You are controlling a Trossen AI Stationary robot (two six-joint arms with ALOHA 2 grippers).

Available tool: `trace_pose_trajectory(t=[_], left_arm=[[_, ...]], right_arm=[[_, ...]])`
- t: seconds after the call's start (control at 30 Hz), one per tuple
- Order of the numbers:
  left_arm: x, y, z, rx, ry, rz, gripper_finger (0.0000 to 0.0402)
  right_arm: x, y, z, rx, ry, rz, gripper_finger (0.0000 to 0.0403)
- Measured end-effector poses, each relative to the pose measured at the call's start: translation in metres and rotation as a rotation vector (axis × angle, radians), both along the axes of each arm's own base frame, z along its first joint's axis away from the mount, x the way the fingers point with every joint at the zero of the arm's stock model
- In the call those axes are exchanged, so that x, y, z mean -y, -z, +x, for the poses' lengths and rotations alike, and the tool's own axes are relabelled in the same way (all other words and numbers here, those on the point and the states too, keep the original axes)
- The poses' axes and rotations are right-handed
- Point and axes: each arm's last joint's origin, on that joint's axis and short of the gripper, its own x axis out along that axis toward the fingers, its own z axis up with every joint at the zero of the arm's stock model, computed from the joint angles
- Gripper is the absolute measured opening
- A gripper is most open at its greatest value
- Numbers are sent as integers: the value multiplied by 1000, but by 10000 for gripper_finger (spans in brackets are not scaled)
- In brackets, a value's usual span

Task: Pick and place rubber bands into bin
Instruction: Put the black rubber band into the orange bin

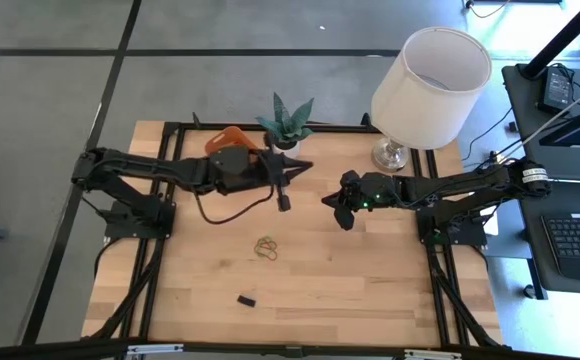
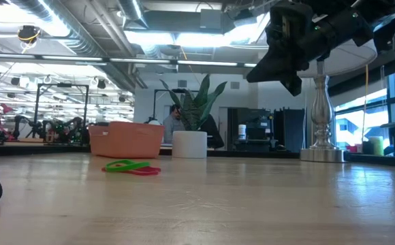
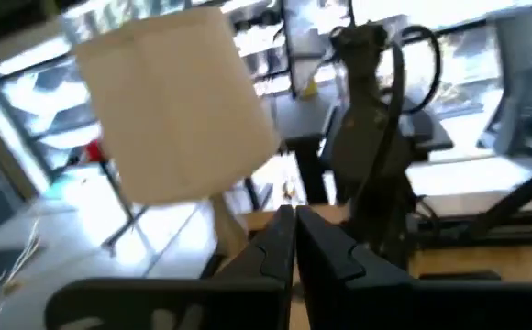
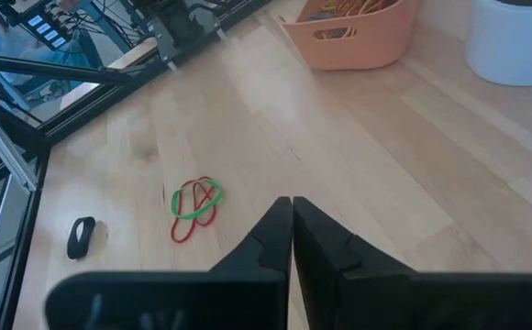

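Nearest the high view's lower edge, a lone black band (image 1: 245, 298) lies on the table (image 1: 370, 290), well apart from everything else. Just above it, lower centre of the frame, a small tangle of red and green bands (image 1: 267, 247) rests flat on the wood; the right wrist view shows the green loop lying over the red ones, with the black band off toward that frame's lower left. Farther up, mid-frame, both arms hang in the air above the table: the right gripper (image 1: 342, 213) to the right of centre, fingers pressed together and empty, aimed toward the tangle; the left gripper (image 1: 284, 196) left of centre, fingers likewise pressed together with nothing between them. Beyond them, along the upper edge of the table, the bin (image 1: 228, 138) sits partly under the left arm, already holding some bands, with a potted plant (image 1: 286, 125) just beside it and a lamp (image 1: 428, 80) at upper right. The step in hand looks like a fresh pick; the next move calls for spreading the left fingers, dropping onto a band, and pinching a thin loop lying flat.
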Motion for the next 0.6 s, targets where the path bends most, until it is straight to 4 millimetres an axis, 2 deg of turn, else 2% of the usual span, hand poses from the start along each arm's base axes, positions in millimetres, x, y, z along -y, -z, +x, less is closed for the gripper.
trace_pose_trajectory(t=[0.1,0.3,0.6], left_arm=[[-4,10,4,-46,24,4,8],[-2,10,5,-49,51,-28,6],[0,23,3,-180,50,-43,4]], right_arm=[[0,0,0,5,0,0,17],[0,-1,0,7,0,0,17],[0,-1,0,7,0,0,17]])
